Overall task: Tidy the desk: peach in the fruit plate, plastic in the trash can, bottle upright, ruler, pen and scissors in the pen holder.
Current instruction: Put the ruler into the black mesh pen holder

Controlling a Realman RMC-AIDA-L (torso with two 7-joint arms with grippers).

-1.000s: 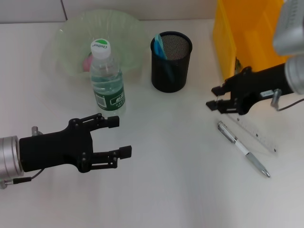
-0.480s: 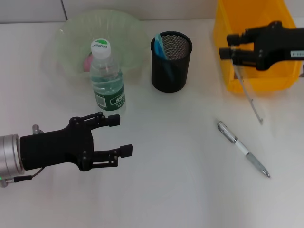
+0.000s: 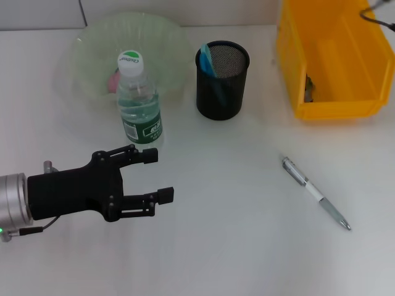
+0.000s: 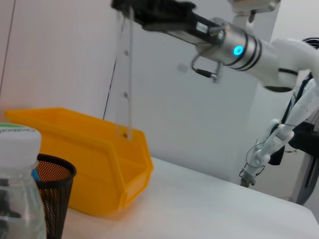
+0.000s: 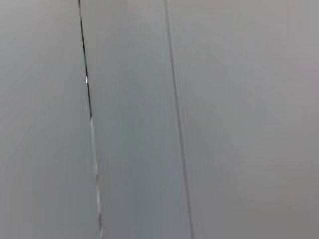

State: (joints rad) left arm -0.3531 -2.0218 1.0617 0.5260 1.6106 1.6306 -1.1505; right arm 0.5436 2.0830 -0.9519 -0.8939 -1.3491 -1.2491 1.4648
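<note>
One bottle (image 3: 138, 98), one pen (image 3: 316, 192), one pen holder (image 3: 222, 79), one fruit plate (image 3: 166, 37) and one yellow trash can (image 3: 327, 55) stand on the white worktop (image 3: 234, 246); a single clear ruler (image 4: 128, 74) hangs in the air.

Half a second ago the right gripper (image 4: 130, 6) was in the head view over the near wall of the trash can, the ruler dangling from it toward the worktop. Now it has left that view entirely and shows only in the left wrist view, raised high above the trash can, its jaws clenched on the top end of the ruler. The ruler hangs straight down, its lower end seen against the can's rim. The left gripper (image 3: 155, 176) has barely moved: it hovers near the worktop's left front edge, just in front of the bottle, jaws spread and holding nothing.

The bottle stands upright at the front rim of the fruit plate, green label facing forward, white cap on, partly filled with water. Something pink lies in the plate behind it, mostly hidden. The plate sits at the back left. The black mesh pen holder stands near the middle of the back edge with blue items inside. The silver and white pen lies slantwise toward the right front, well apart from the holder. The trash can occupies the back right corner, with something small and dark inside.
</note>
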